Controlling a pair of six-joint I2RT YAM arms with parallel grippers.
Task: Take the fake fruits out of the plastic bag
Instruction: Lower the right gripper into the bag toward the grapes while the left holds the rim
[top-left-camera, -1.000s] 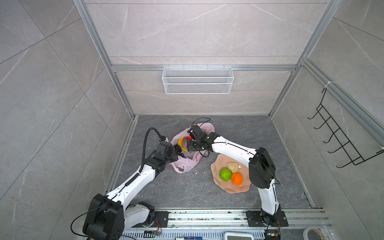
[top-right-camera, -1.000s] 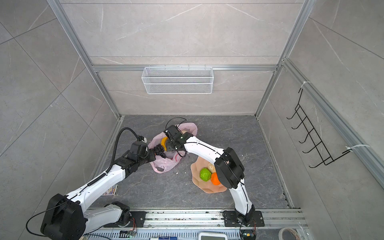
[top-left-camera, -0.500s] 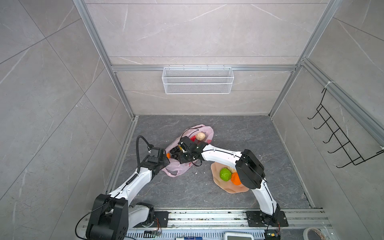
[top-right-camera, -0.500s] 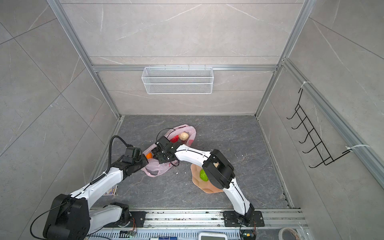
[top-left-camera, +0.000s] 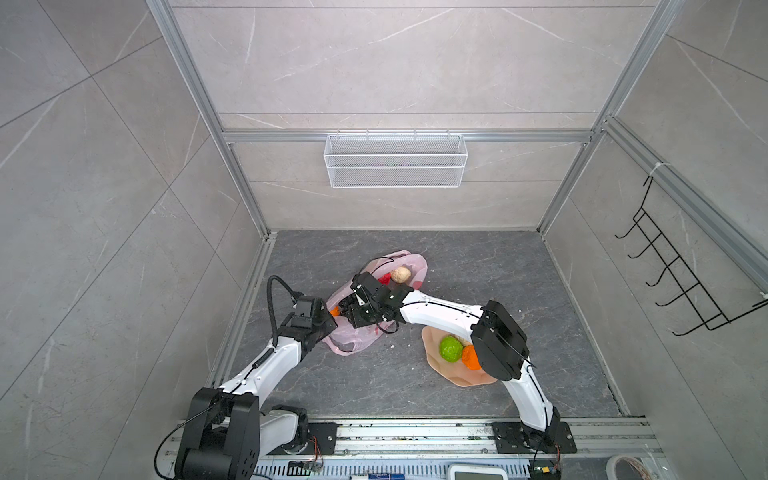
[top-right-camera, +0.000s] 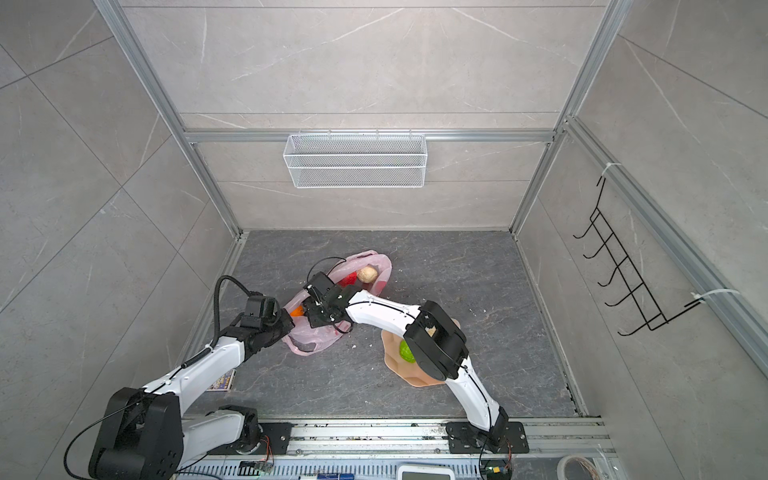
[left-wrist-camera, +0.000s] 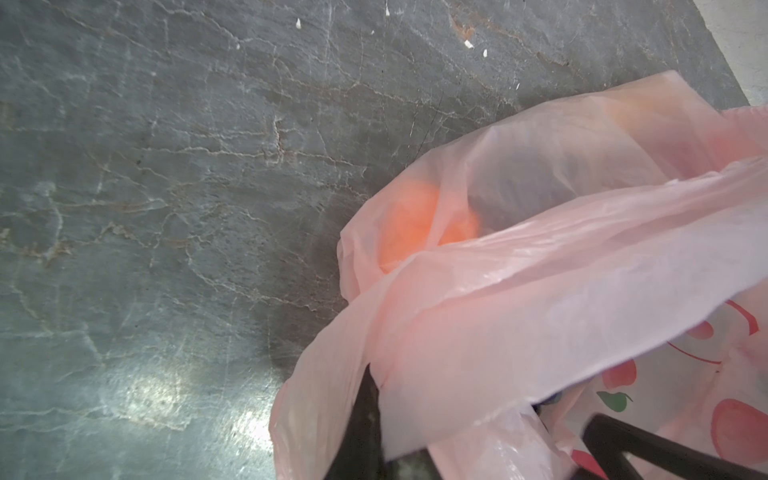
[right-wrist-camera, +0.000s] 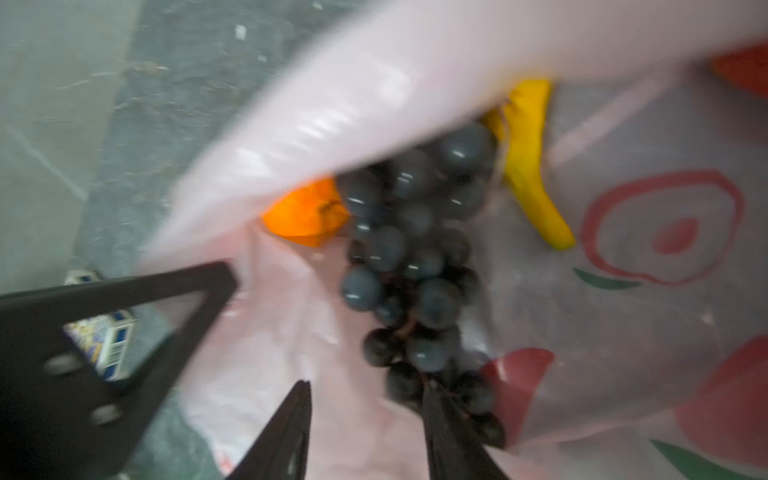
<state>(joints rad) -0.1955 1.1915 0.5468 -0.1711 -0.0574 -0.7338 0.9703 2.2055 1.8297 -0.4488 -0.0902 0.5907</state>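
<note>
Grape bunch (right-wrist-camera: 415, 249) lies inside plastic bag (top-left-camera: 353, 338), left of worktop (top-left-camera: 478, 270) middle | long axis runs straight ahead of your right jaws, near end at one tip | right jaws parted, empty | left jaws clenched on bag film.

left tool (top-left-camera: 329, 321) pinched shut on plastic bag (left-wrist-camera: 540, 291); right tool (right-wrist-camera: 368, 388) jaws apart; both arms stretched low, wrists nearly meeting.

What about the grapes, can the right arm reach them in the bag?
Probably yes: the right gripper is in the plastic bag's mouth, jaws apart, and the grape bunch lies uncovered just ahead.
</note>
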